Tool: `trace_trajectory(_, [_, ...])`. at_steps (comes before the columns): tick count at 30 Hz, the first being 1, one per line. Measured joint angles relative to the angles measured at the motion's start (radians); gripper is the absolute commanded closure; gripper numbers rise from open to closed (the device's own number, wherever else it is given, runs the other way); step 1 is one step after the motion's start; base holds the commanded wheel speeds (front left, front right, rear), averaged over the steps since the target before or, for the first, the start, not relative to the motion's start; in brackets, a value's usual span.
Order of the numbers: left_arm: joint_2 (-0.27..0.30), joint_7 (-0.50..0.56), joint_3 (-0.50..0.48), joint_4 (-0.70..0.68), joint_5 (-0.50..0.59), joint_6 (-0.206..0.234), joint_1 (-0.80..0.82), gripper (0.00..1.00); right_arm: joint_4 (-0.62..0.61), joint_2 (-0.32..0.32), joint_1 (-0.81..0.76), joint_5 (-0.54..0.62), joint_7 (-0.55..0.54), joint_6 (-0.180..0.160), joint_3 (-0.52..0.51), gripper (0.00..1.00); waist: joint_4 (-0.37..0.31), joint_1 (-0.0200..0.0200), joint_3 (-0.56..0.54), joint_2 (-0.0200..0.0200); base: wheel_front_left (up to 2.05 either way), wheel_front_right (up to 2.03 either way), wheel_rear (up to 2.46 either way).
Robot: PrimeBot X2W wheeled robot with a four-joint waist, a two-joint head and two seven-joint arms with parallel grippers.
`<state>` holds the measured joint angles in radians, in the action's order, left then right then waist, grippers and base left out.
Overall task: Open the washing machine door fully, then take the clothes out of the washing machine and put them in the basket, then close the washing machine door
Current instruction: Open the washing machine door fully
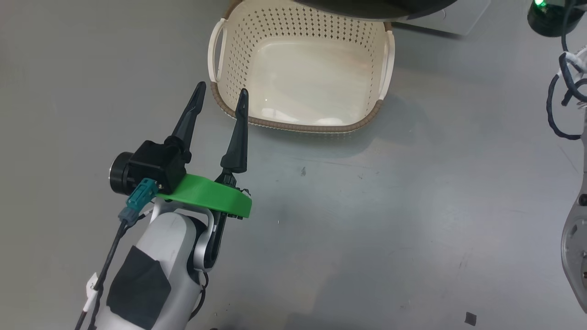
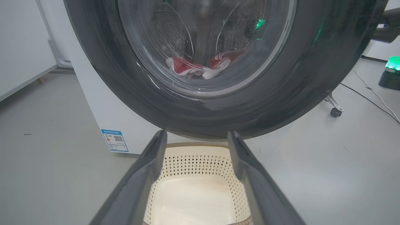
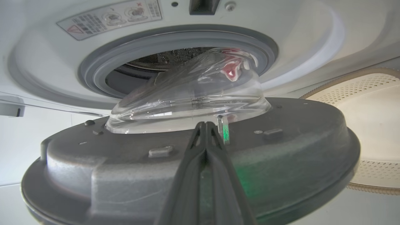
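Grey floor (image 1: 367, 206), scuffed. Black device (image 2: 390, 79) with green light sits on it; cables (image 2: 359, 95) run past. Caster wheel (image 2: 336, 112) nearby. Small dark scrap (image 1: 470, 318) lies apart

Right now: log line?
door: partly open | clothes: in drum | basket: empty | left gripper: open | right gripper: shut, at door

Glossy door rim (image 2: 125, 90); perforated plastic basket (image 1: 238, 50).

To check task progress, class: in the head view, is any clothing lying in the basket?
No, the basket shows a bare cream floor with nothing lying in it.
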<state>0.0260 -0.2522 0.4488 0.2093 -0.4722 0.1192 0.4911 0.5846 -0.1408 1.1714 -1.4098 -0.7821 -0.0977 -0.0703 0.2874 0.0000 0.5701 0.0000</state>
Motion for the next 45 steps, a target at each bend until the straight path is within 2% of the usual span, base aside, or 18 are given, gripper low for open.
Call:
trace_trajectory(19, [0.000,0.000,0.004,0.006,0.004,0.000,-0.031,0.00,0.004,0.010,-0.056,0.000,-0.017,0.008,0.013,1.00,-0.009,0.0000,-0.061,0.0000,0.00,0.00,0.00])
trace_trajectory(25, [0.000,0.000,0.002,0.009,0.010,0.000,-0.036,0.00,-0.008,-0.048,-0.093,0.113,0.058,0.100,0.054,1.00,-0.012,0.0000,-0.083,0.0000,0.00,0.00,0.00])
trace_trajectory(30, [0.000,0.000,-0.015,0.016,0.010,0.000,-0.049,0.00,-0.018,-0.089,-0.138,0.220,0.135,0.197,0.102,1.00,-0.019,0.0000,-0.113,0.0000,0.00,0.00,0.00])
trace_trajectory(31, [0.000,0.000,-0.018,0.018,0.010,0.000,-0.051,0.00,-0.020,-0.095,-0.148,0.240,0.151,0.207,0.111,1.00,-0.021,0.0000,-0.120,0.0000,0.00,0.00,0.00])
trace_trajectory(34, [0.001,0.000,-0.025,0.029,0.014,0.000,-0.061,0.00,-0.032,-0.116,-0.184,0.311,0.207,0.220,0.148,1.00,-0.029,0.0000,-0.143,0.0000,0.00,0.00,0.00])
trace_trajectory(45, [0.001,0.000,-0.072,0.059,0.037,0.000,-0.102,0.00,-0.105,-0.142,-0.347,0.512,0.443,0.220,0.269,1.00,-0.077,0.0000,-0.237,0.0000,0.00,0.00,0.00])
